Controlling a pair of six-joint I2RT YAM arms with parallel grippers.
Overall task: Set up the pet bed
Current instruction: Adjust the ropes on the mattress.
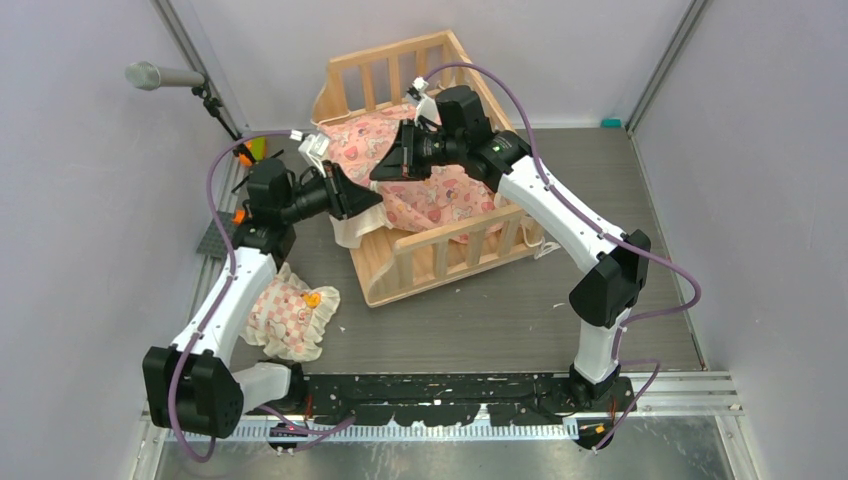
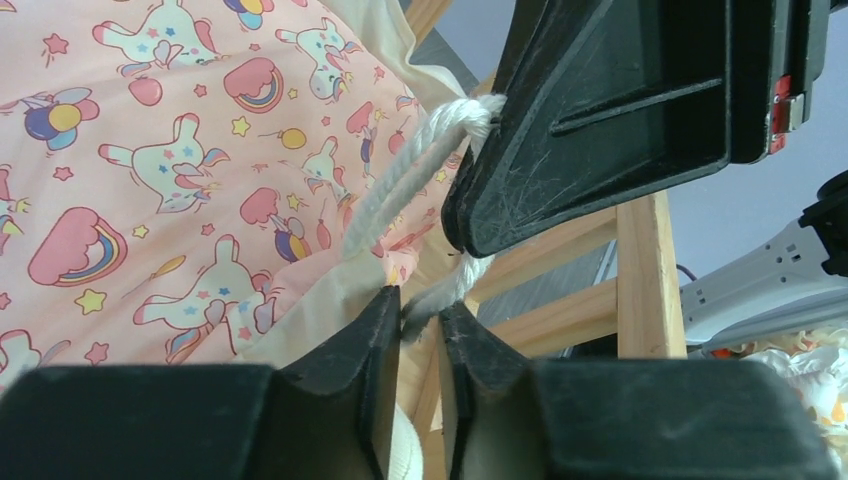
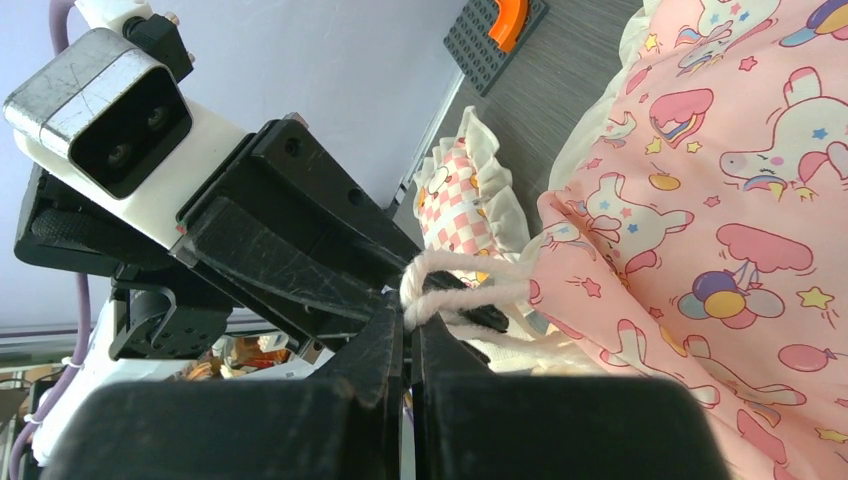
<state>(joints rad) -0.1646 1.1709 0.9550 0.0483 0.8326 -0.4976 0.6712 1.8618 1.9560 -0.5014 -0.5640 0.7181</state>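
Observation:
The pet bed point(image 1: 440, 255), a pale wooden slatted frame, stands mid-table with a pink printed cushion point(image 1: 440, 200) inside. Both grippers meet at the cushion's near-left corner. My right gripper point(image 3: 410, 322) is shut on a loop of the white cord point(image 3: 460, 290) that comes off the cushion point(image 3: 720, 200). In the left wrist view the cord point(image 2: 400, 180) runs down from the right gripper's fingers point(image 2: 600, 120) to my left gripper point(image 2: 420, 310). Its jaws stand narrowly apart, with the cord's frayed end between the tips. A wooden rail point(image 2: 640, 260) shows behind.
A small frilled checked pillow point(image 1: 290, 315) lies on the table by the left arm. A grey studded plate with an orange piece point(image 3: 490, 30) sits at the left wall. A microphone point(image 1: 160, 75) juts in at the far left. Walls close in on both sides.

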